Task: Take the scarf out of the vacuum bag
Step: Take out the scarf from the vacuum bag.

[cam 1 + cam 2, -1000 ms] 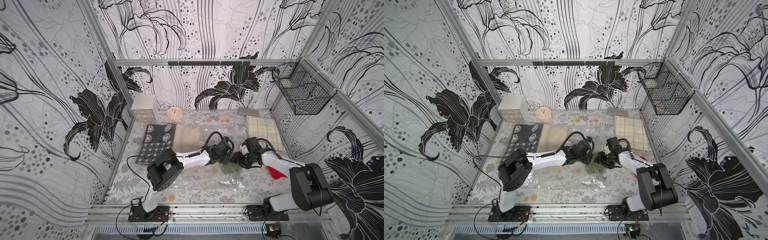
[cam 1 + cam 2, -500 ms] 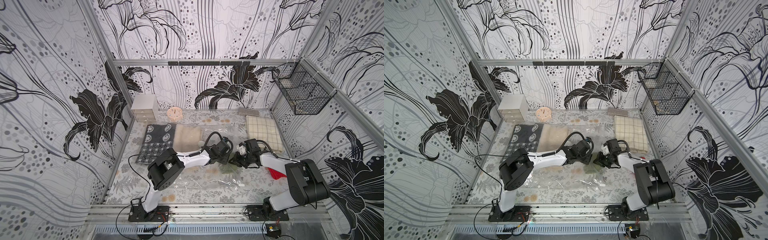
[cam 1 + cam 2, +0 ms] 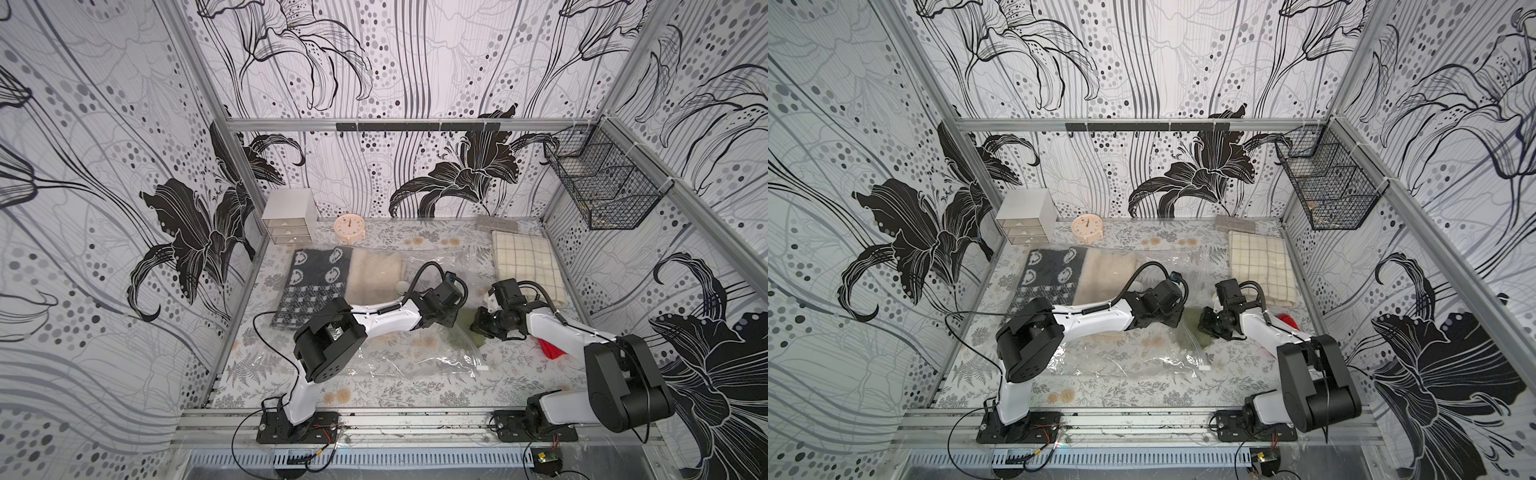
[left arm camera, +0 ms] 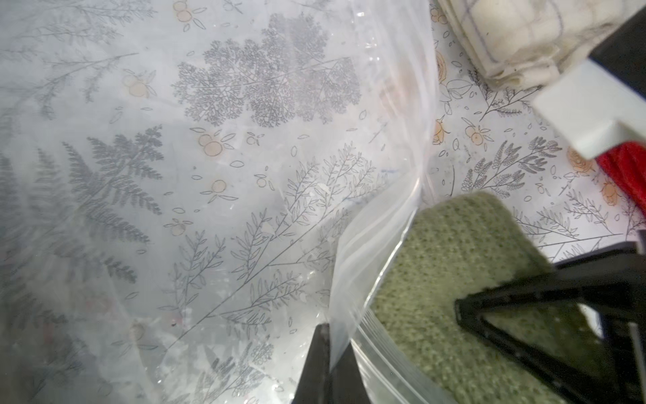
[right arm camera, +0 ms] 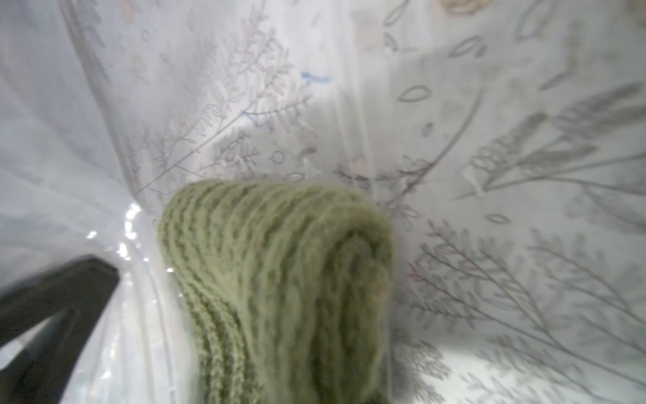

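Progress: mid-extraction | left gripper (image 4: 330, 353): fingers pinching the lifted mouth lip of the vacuum bag (image 3: 395, 359) | right gripper (image 3: 478, 326): fingers clamped on the green scarf (image 4: 454, 280) | scarf: straddling the open mouth, partly under plastic | remaining: draw it clear onto the bench (image 3: 374, 399).

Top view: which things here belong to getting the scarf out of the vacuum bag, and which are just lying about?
In the job: vacuum bag, pinched by the left gripper; green scarf, gripped by the right gripper.
Lying about: dark patterned cloth, cream cloth, checked cloth, red item, clock, drawer unit, wire basket.
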Controlling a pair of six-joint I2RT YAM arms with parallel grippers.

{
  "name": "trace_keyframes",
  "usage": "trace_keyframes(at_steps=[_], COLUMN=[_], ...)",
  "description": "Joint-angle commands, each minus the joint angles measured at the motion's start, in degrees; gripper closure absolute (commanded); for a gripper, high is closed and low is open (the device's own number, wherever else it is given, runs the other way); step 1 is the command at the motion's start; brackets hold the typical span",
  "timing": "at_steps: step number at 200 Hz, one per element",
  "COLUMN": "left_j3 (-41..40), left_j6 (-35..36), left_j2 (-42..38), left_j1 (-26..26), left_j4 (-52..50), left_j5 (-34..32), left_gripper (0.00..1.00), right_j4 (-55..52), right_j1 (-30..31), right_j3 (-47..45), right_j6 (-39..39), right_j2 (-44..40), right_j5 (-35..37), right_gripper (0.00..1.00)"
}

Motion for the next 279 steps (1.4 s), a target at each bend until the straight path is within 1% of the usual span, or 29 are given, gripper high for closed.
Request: trace_keyframes(at_steps=[1,20,33,51,67,101,150,154,161,166,174,185,190,194,203,217,230,239,247,251,259,273,279], left_j3=[1.2,1.3,1.4,1.5,1.7,0.9,-0.4,-0.5,-0.6,-0.6,-0.8,-1.0,-1.1,-1.2,-1.4,-1.4,-1.4,-1.3,-1.3,-1.3,-1.2,-0.8,-0.7], left_j6=[1.2,1.4,1.5,1.4,1.4,1.6,1.5,1.5,1.5,1.6,1.6,1.5,1.4,1.4,1.5,1.6,1.7,1.6,1.6,1.6,1.6,1.6,1.7], left_j2=[-2.0,-2.2,-2.1,-2.3,-2.5,-3.4,-4.4,-4.6,-4.6,-4.6,-4.6,-4.4,-4.4,-4.4,-4.5,-4.5,-4.5,-4.4,-4.4,-4.4,-4.4,-4.4,-4.4], left_j1=[0.5,0.5,0.4,0.5,0.5,0.5,0.6,0.6,0.7,0.7,0.8,1.0,1.1,1.2,1.2,1.3,1.2,1.3,1.2,1.2,1.3,1.2,1.3], left_j4=[-1.3,-1.1,-0.9,-0.5,-0.4,0.2,1.8,1.9,2.0,2.1,2.3,2.5,2.6,2.7,3.0,3.1,3.1,3.1,3.1,3.2,3.2,3.2,3.1], left_j5=[-3.4,-3.6,-3.5,-3.2,-3.1,-3.1,-2.3,-2.3,-2.2,-2.3,-2.3,-2.2,-2.0,-2.0,-1.8,-1.7,-1.6,-1.5,-1.4,-1.4,-1.2,-1.2,-1.2], left_gripper=[1.00,1.00,1.00,1.00,1.00,1.00,1.00,1.00,1.00,1.00,1.00,1.00,1.00,1.00,1.00,1.00,1.00,1.00,1.00,1.00,1.00,1.00,1.00], right_j4=[-11.7,-18.0,-23.3,-27.9,-29.3,-28.1,-28.4,-28.5,-28.8,-29.1,-29.7,-31.0,-31.7,-32.3,-33.4,-34.9,-36.2,-36.4,-34.7,-33.3,-30.7,-27.4,-26.6], right_j1=[-0.6,-0.6,-0.7,-2.1,-4.9,-10.6,-13.0,-13.1,-13.2,-13.3,-13.3,-13.4,-13.3,-13.3,-13.4,-13.4,-13.3,-13.2,-13.2,-13.3,-13.2,-13.2,-12.9], right_j3=[1.9,3.4,5.5,8.1,8.3,7.9,12.7,13.0,13.5,13.9,14.6,15.7,16.3,16.7,17.5,18.6,19.5,19.9,19.3,18.8,17.7,16.4,16.1], right_j6=[3.3,5.7,6.9,6.5,5.8,2.7,-1.5,-1.6,-1.9,-2.1,-2.2,-2.5,-2.7,-2.8,-3.3,-3.8,-4.3,-4.8,-6.0,-6.5,-7.7,-8.7,-8.9], right_j2=[-4.2,-7.5,-7.9,-6.8,-5.9,-4.6,2.5,2.8,3.1,2.9,2.4,1.1,0.5,0.0,-1.4,-3.3,-4.9,-6.3,-8.0,-8.9,-10.3,-10.4,-9.7], right_j5=[11.5,17.8,22.7,25.2,24.8,20.4,18.4,18.4,18.5,19.0,20.1,21.7,22.6,23.4,24.6,26.2,26.0,25.4,21.6,18.9,12.7,1.4,-2.3], right_gripper=[1.00,1.00,1.00,1.00,1.00,1.00,1.00,0.95,0.83,0.71,0.57,0.39,0.33,0.30,0.27,0.26,0.26,0.27,0.32,0.37,0.51,0.86,0.96])
